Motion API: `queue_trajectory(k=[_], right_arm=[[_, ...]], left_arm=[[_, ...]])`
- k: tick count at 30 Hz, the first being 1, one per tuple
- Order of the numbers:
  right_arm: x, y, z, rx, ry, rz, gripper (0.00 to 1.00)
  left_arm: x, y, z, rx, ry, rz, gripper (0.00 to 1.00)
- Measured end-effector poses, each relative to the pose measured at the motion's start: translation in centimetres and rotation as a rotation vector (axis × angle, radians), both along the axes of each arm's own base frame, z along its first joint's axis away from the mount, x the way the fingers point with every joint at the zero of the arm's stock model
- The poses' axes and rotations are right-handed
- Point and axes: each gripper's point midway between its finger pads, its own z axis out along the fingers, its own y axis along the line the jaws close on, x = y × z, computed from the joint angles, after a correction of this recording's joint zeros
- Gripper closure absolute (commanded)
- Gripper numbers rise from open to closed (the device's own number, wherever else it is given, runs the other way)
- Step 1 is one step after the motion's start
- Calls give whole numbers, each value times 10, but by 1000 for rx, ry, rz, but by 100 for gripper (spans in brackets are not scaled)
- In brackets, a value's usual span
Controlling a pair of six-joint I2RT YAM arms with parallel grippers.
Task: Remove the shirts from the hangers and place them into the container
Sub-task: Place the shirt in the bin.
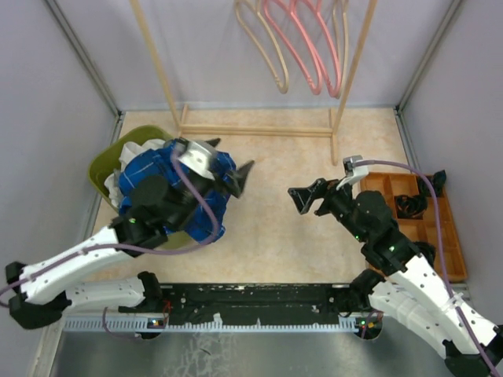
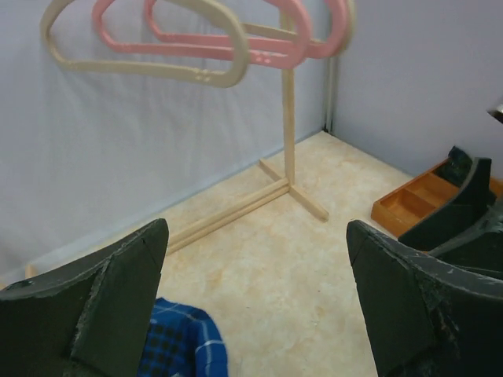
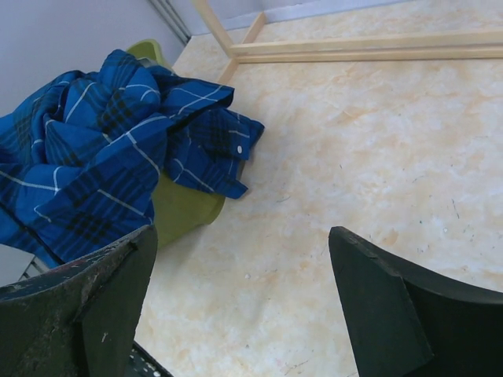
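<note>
The blue checked shirt (image 1: 185, 196) lies heaped over the olive-green container (image 1: 102, 163) at the left, and one sleeve hangs over its near wall. White cloth (image 1: 130, 149) shows under it. The hangers (image 1: 302, 47), pink and pale wood, hang bare on the rack at the back. My left gripper (image 1: 229, 161) is open just right of the heap, nothing between its fingers. In its wrist view the left gripper (image 2: 256, 236) has bare floor between the jaws and the blue shirt (image 2: 185, 342) below. My right gripper (image 1: 299, 199) is open mid-table, facing the blue shirt (image 3: 110, 149) and the container (image 3: 181, 208).
The wooden rack's base rails (image 1: 255, 129) and right post (image 1: 350, 86) stand at the back. An orange divided tray (image 1: 416, 220) with black parts sits at the right, under my right arm. Grey walls close in both sides.
</note>
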Motion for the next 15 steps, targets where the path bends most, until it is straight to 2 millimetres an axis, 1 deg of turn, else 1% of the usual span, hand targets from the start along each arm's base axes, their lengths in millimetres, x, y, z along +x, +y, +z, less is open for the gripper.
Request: queue_trajectory(k=[3, 4, 6, 8, 9, 11, 13, 15], right_arm=[[1, -1, 0, -1, -1, -6, 10], [2, 0, -1, -4, 3, -6, 9], [3, 1, -5, -14, 15, -6, 9], [5, 2, -11, -26, 31, -6, 9], [6, 3, -13, -32, 39, -6, 9], [7, 4, -19, -45, 57, -6, 9], [7, 4, -23, -55, 70, -7, 8], [7, 3, -24, -57, 73, -7, 8]], left_arm=[[15, 41, 5, -97, 130, -1, 1], [18, 49, 5, -111, 172, 9, 1], [24, 57, 4, -118, 285, 19, 1], [30, 60, -4, -106, 398, 48, 1], [34, 62, -15, -87, 470, 80, 1], [40, 67, -43, -37, 605, 151, 1], [43, 76, -86, 53, 751, 246, 1], [40, 91, -124, 142, 870, 343, 1]])
